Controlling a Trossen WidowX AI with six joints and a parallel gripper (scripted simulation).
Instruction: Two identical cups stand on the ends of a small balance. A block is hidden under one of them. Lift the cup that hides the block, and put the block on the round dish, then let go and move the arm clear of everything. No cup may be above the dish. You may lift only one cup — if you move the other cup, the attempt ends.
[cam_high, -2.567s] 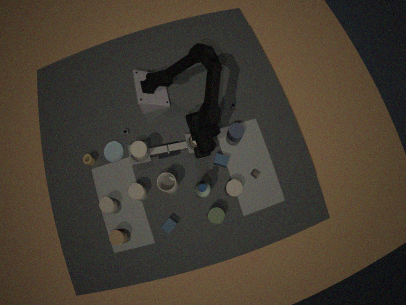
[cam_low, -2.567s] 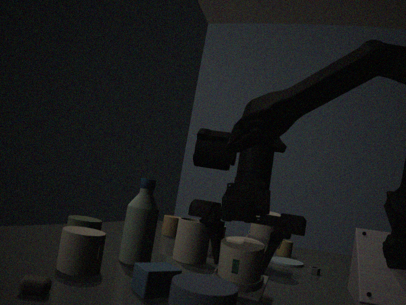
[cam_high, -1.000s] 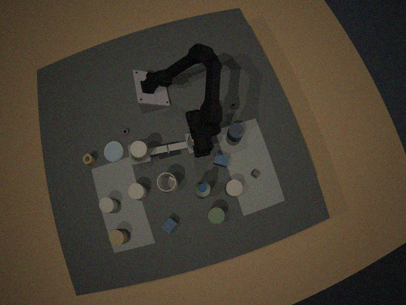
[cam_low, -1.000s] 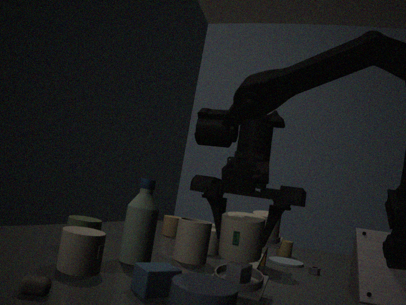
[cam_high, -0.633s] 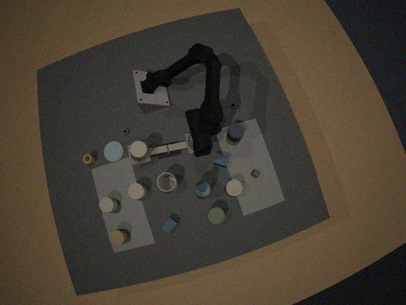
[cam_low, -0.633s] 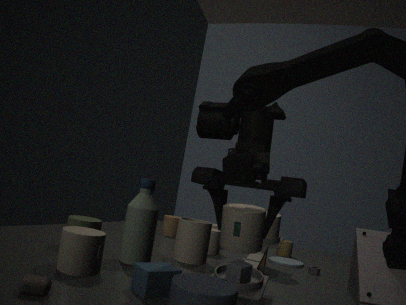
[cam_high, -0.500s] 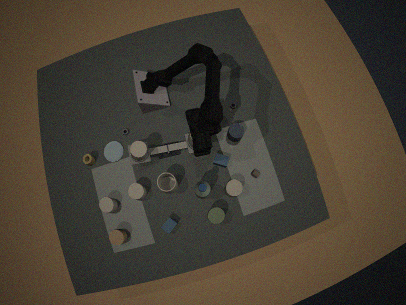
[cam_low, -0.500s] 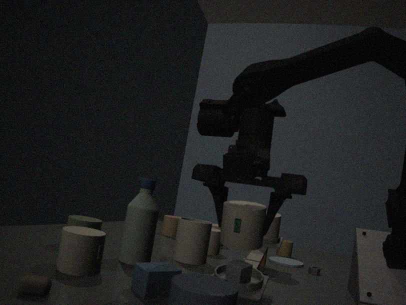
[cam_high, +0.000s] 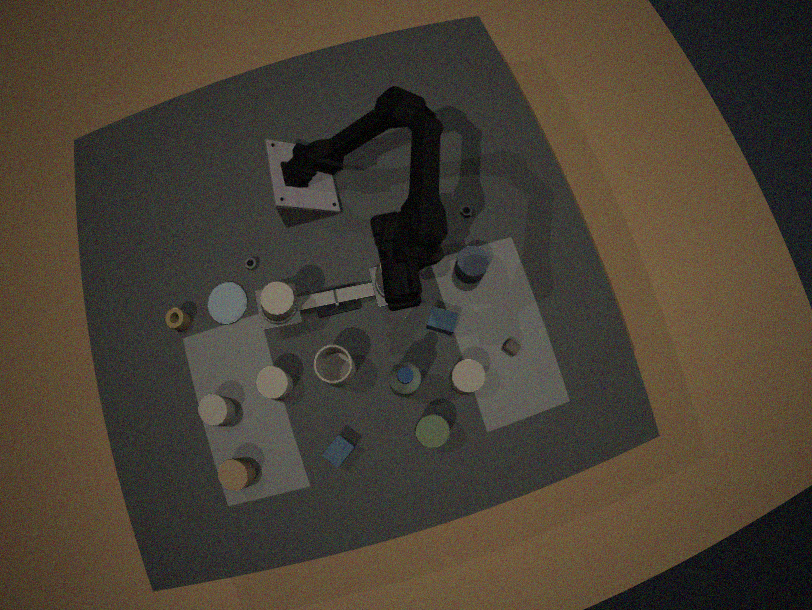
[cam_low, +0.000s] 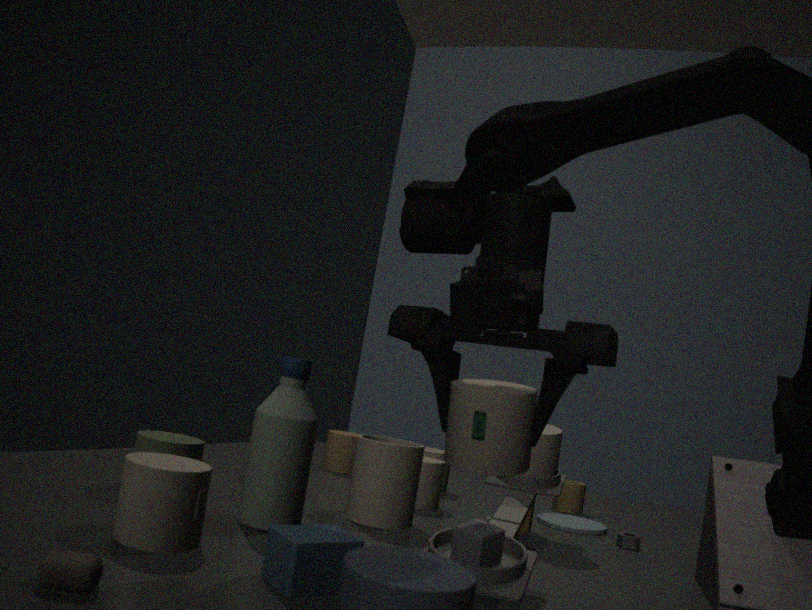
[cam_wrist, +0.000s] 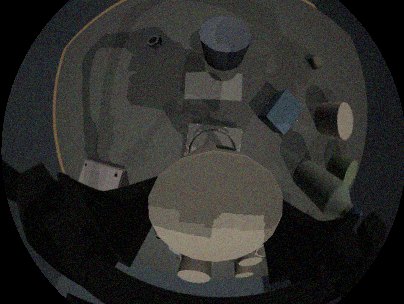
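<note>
Gripper (cam_low: 493, 410) is clamped wide on the cup (cam_low: 492, 425), one dark finger down each side, cup upright and hanging clear of the balance (cam_high: 338, 296) in the ext. view. A small green mark shows on the cup's wall. In the wrist view the cup's pale round top (cam_wrist: 215, 205) fills the centre, w/ the vacated pan ring (cam_wrist: 211, 140) just past it toward 12 o'clock.

Below the raised cup in the ext. view sits a round pan (cam_low: 477, 550) w/ a greyish block (cam_low: 481, 541) on it, uncovered, at roughly 6 o'clock from the cup. In the top view the arm (cam_high: 406, 216) covers that end of the beam, so block not visible there.

Other cup (cam_high: 277, 299) stands on the far end of the balance, about 9 o'clock from the gripper in the top view. Just beyond it, same direction, lies the light blue round dish (cam_high: 227, 302), flat on the mat, w/ nothing on it.

Clutter all round: a bottle (cam_low: 278, 446) at 8 o'clock of the held cup in the ext. view, a blue box (cam_high: 443, 320) at 4 o'clock of the gripper in the top view, an open ring cup (cam_high: 333, 363) at 7 o'clock.
</note>
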